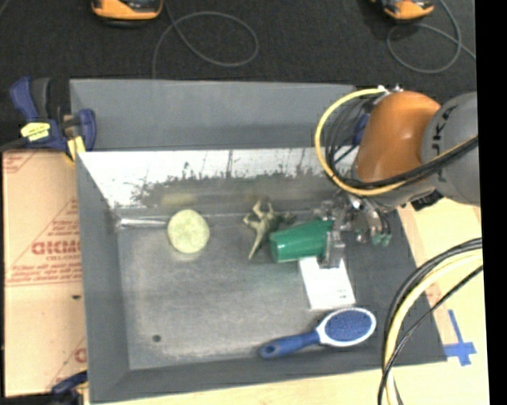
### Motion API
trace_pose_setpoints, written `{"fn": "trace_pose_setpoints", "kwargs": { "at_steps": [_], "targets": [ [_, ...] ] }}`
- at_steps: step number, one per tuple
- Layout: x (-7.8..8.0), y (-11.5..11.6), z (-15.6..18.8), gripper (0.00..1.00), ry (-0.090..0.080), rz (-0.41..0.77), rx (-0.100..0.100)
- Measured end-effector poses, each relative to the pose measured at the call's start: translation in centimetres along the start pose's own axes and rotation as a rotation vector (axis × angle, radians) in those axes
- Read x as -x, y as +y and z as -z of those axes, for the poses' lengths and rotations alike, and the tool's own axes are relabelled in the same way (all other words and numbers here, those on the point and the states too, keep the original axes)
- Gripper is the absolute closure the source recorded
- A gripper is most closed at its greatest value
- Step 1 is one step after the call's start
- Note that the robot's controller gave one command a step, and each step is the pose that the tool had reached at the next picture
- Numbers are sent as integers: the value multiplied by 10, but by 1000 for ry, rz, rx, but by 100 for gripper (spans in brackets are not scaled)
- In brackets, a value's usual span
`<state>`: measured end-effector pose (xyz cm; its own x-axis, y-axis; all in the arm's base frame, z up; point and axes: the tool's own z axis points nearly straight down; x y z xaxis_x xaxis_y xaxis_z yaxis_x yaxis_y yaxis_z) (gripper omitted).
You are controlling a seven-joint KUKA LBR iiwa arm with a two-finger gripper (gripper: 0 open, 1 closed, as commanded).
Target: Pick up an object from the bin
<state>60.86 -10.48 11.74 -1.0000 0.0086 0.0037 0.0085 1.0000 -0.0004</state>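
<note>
The gripper sits at the right end of a smooth green cylinder, which lies right of centre near the back wall of the bin. Whether it grips cannot be told. A flat white card lies just below, and there is open floor to the left.

Cylinder lies between figurine and card, ball farther left.

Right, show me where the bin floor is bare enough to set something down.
Bare floor: the wide stretch below the pale round ball and left of the blue brush. Crowded at right: olive toy, green cylinder, white card, gripper.
</note>
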Motion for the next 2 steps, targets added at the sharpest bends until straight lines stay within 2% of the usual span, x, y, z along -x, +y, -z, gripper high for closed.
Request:
{"fn": "trace_pose_setpoints", "kwargs": {
  "at_steps": [1,2],
  "targets": [
    [18,3,14,100,-19,0,-3],
    [18,0,40,100,2,-7,2]
  ]
}}
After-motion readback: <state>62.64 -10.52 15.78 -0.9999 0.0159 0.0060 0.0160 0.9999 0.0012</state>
